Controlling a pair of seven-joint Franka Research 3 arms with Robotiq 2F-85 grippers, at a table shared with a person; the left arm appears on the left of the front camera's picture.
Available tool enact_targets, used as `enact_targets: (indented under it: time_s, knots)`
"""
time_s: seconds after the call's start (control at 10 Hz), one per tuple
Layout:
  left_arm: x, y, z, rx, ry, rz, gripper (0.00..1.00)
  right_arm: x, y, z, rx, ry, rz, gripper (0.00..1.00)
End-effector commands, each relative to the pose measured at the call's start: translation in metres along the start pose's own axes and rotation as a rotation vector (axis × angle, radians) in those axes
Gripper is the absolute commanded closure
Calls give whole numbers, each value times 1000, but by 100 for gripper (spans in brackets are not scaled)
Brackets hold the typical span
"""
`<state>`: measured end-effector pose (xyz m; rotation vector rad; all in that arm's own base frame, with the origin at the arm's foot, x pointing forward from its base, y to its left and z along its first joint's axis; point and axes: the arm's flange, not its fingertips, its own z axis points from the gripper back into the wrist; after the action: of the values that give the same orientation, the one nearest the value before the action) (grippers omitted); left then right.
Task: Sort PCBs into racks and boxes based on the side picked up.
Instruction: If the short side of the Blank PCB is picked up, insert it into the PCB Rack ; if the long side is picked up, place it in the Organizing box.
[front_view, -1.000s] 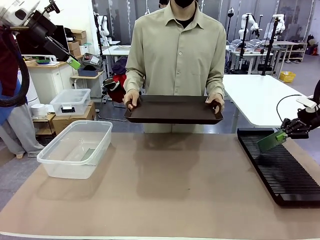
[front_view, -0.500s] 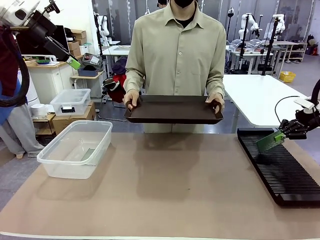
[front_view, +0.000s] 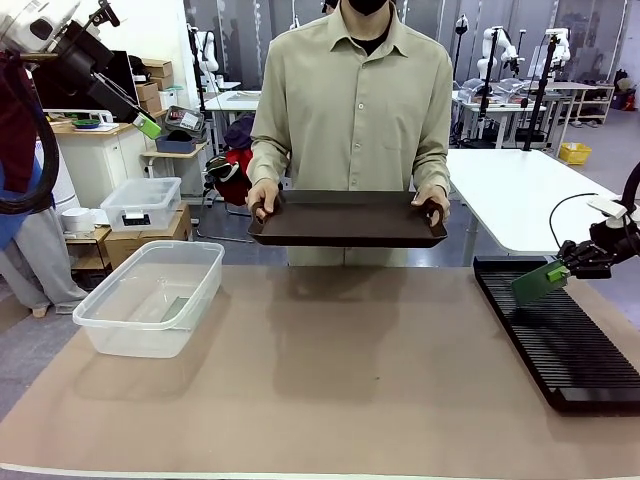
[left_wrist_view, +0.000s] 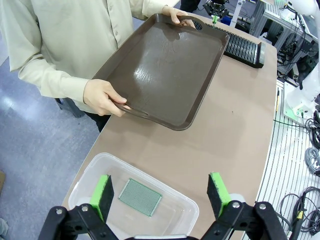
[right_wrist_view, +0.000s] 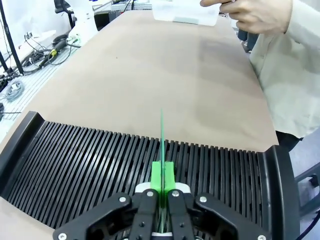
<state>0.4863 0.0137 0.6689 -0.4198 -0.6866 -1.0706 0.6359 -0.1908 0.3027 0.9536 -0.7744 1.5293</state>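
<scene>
My right gripper (front_view: 562, 269) is shut on a green PCB (front_view: 534, 283), holding it tilted just above the far end of the black slotted rack (front_view: 560, 345). Seen from the right wrist, the PCB (right_wrist_view: 162, 142) stands edge-on between the shut fingers (right_wrist_view: 162, 186), over the rack's slots (right_wrist_view: 90, 165). A second PCB (left_wrist_view: 140, 196) lies flat in the clear box (left_wrist_view: 95, 165), also seen from the front (front_view: 176, 308) inside the box (front_view: 110, 335). My left gripper (left_wrist_view: 160, 192) hangs open high above that box, up at the left (front_view: 146, 124).
A person at the far side holds a dark brown tray (front_view: 347, 219) with both hands above the table edge. A smaller lidded bin (front_view: 141, 203) stands on boxes beyond the table at left. The brown table mat (front_view: 340, 380) lies bare between box and rack.
My right gripper has shifted the PCB slightly to the left over the rack. The left arm, the person and the tray have stayed still.
</scene>
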Motion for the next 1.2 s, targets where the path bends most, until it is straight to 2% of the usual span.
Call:
enact_targets:
  time_s: [0.0,0.5,0.9,1.0,1.1]
  knots:
    - [-1,-1,0,-1,1,-2,0,-2,-17,-8,-2,-65,-32,98]
    - [-1,-1,0,-1,1,-2,0,-7,-22,-18,16,-118,-57,98]
    - [-1,-1,0,-1,1,-2,0,-11,-22,-18,30,-92,-77,98]
    - [-1,-1,0,-1,1,-2,0,-10,-22,-18,38,-84,-84,84]
    - [-1,-1,0,-1,1,-2,0,-9,-22,-18,44,-72,-81,78]
